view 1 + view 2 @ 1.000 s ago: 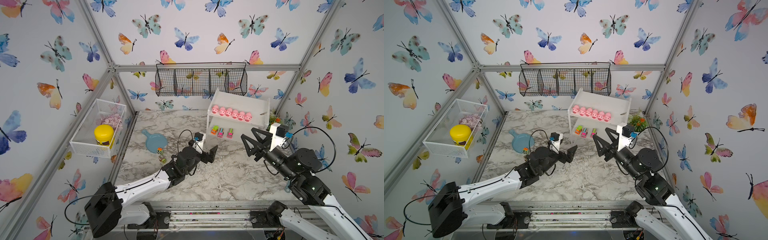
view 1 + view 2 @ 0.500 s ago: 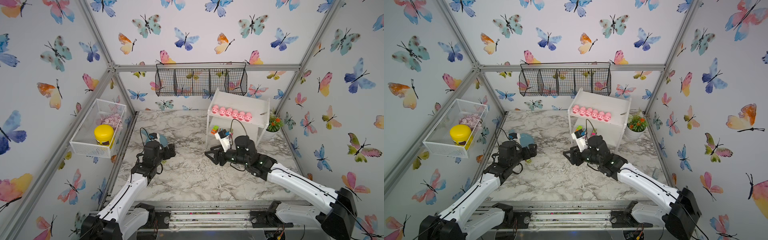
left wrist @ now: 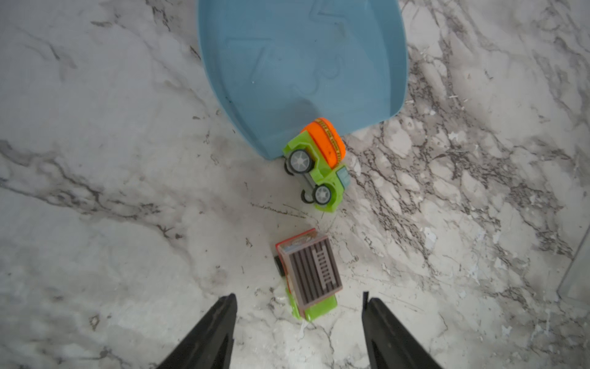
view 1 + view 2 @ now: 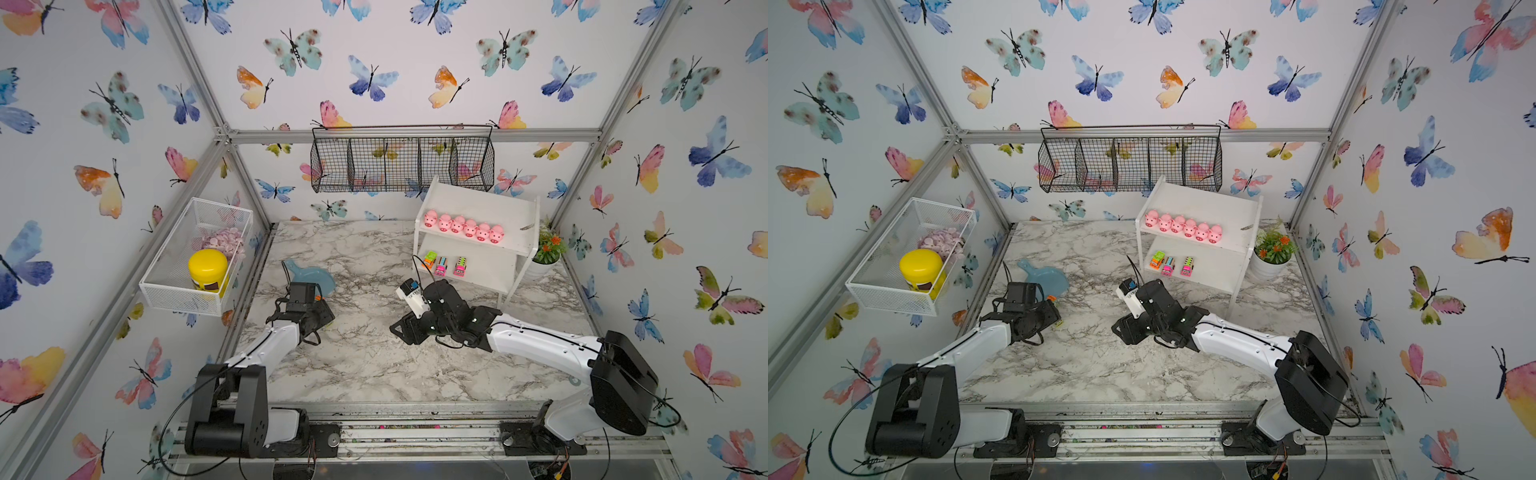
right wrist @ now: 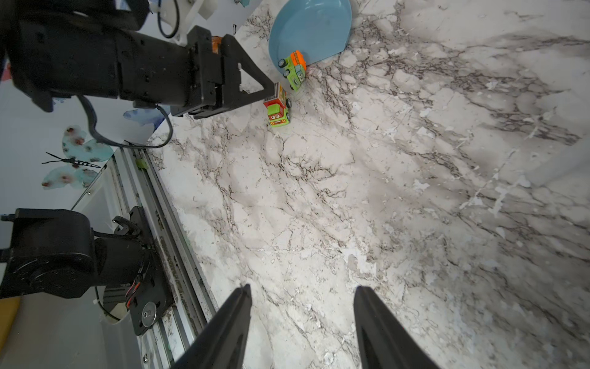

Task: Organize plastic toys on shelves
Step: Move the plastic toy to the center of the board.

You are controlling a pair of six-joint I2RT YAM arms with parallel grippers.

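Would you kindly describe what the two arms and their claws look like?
The left arm and right arm each have smooth white links between boxy black joint housings, with thin black cables looping alongside. The left claw and right claw each end in two black, tapering, pointed fingers. A small white block with a blue patch sits at the right wrist.

The blue dish runs off the left wrist view.

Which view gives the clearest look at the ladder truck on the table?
Left wrist: the ladder truck sits close and large, roof ladder facing the camera. The right wrist shows the truck small, face-on. In both top views the left arm all but hides it.
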